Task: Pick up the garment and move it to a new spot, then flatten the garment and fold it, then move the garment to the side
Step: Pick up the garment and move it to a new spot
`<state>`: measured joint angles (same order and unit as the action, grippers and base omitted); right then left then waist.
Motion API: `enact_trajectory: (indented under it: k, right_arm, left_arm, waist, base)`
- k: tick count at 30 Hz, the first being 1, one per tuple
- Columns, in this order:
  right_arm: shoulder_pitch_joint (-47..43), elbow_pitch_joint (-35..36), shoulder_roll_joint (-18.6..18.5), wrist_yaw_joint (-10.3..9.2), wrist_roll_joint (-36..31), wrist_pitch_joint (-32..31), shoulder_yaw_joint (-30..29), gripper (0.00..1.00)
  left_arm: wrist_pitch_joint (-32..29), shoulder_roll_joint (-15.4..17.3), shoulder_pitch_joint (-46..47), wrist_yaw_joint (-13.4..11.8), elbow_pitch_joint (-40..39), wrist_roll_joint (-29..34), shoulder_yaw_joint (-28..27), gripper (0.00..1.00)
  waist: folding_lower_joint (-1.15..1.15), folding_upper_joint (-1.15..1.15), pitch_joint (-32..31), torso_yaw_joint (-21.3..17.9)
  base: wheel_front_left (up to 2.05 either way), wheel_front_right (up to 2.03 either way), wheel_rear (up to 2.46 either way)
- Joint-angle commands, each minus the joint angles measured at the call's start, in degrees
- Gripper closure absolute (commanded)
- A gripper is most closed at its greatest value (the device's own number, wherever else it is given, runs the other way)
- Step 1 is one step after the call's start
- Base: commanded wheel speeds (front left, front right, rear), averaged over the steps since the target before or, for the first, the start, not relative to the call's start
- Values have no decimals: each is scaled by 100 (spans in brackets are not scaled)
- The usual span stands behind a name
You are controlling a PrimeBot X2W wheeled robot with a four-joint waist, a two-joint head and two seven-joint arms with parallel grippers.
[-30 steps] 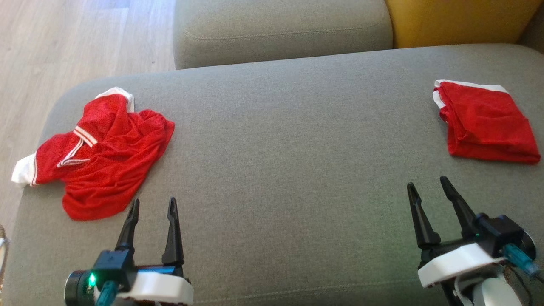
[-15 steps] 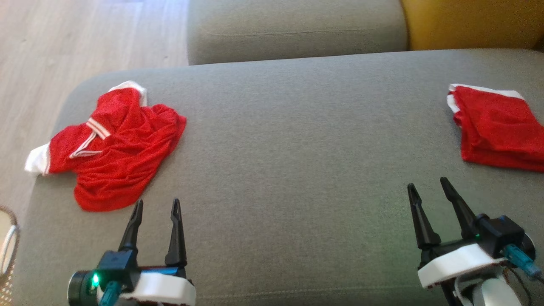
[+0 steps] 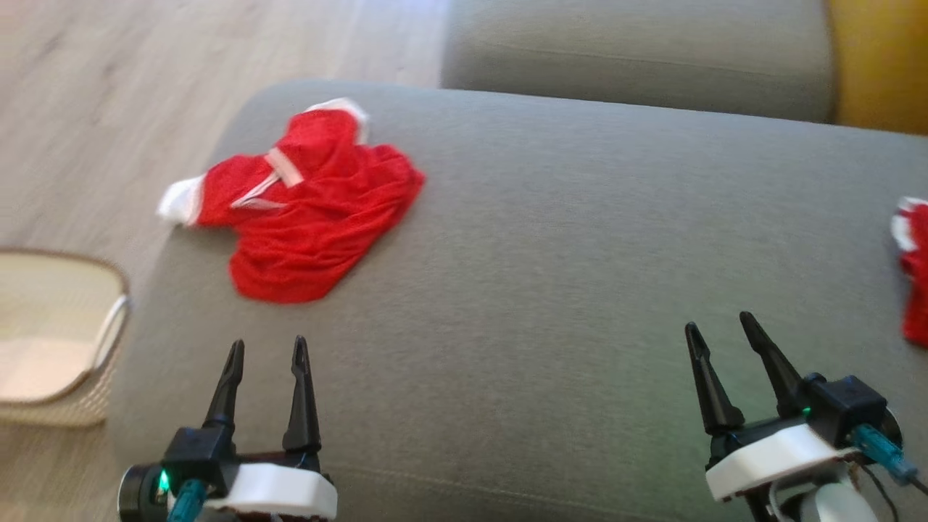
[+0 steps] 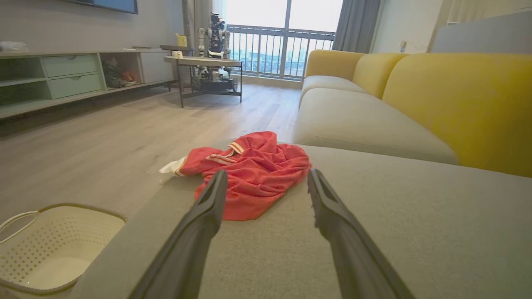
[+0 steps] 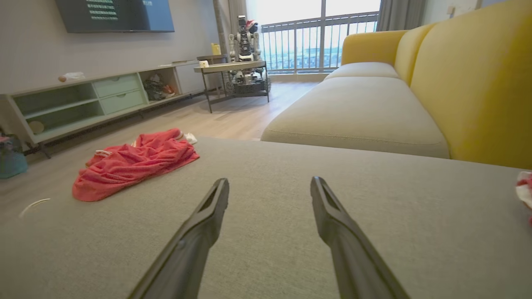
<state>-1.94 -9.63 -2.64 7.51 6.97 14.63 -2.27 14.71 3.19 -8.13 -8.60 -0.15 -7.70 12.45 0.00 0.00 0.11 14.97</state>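
The crumpled red garment (image 3: 312,210) lies near the far left corner of a grey sofa seat (image 3: 551,246), ahead of the left end effector (image 3: 267,343) and clear of its tips; from the left wrist view its near hem sits just beyond the two dark fingers (image 4: 208,211). It is well apart from the right end effector (image 3: 719,322), far off to that one's left. Both end effectors hover low over bare upholstery with their fingers spread wide apart, holding nothing and touching no cloth. The fingers are long, black and tapered to points, rising from white housings. The garment is a thin, finely textured red fabric, bunched in soft folds, with white sleeve ends and a white striped band. A second red piece (image 3: 915,290) with white trim is cut by the head view's right edge. The seat is a matte woven grey with rounded corners; behind it stand yellow back cushions (image 4: 457,104). A cream perforated basket (image 4: 37,245) sits on the pale wood floor (image 3: 109,87) beside the seat's left end.
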Motion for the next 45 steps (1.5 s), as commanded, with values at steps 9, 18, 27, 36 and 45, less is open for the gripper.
enact_trajectory:
  k: [9, 18, 27, 36, 45]
  right_arm:
    - [246, 93, -24, -2, 70, 37, 177, 0]
    - [471, 137, -24, -2, -163, 37, 144, 0]
    - [960, 266, -24, -2, -666, 37, 146, 0]
    - [1353, 490, -24, -2, -1080, 37, 48, 0]
    - [1681, 764, -137, -2, -1273, 37, 40, 0]
  left_arm:
    - [29, -31, 219, -86, -332, -94, -152, 0]
    - [29, -31, 1024, 129, -387, -150, -277, 0]
    - [-380, 305, 3426, 888, 885, -486, -599, 0]
    - [-2093, 597, 5517, 1346, 2964, -1349, -915, 0]
    - [-2702, 579, 6520, 1560, 4666, -1825, -750, 0]
  waist:
    - [0, 0, 191, 732]
    - [0, 0, 788, 865]
    - [0, 0, 1761, 614]
    - [0, 0, 2557, 251]
    - [0, 0, 3241, 127]
  base:
    - [0, 0, 0]
    - [0, 0, 0]
    - [0, 0, 0]
    - [0, 0, 0]
    - [0, 0, 0]
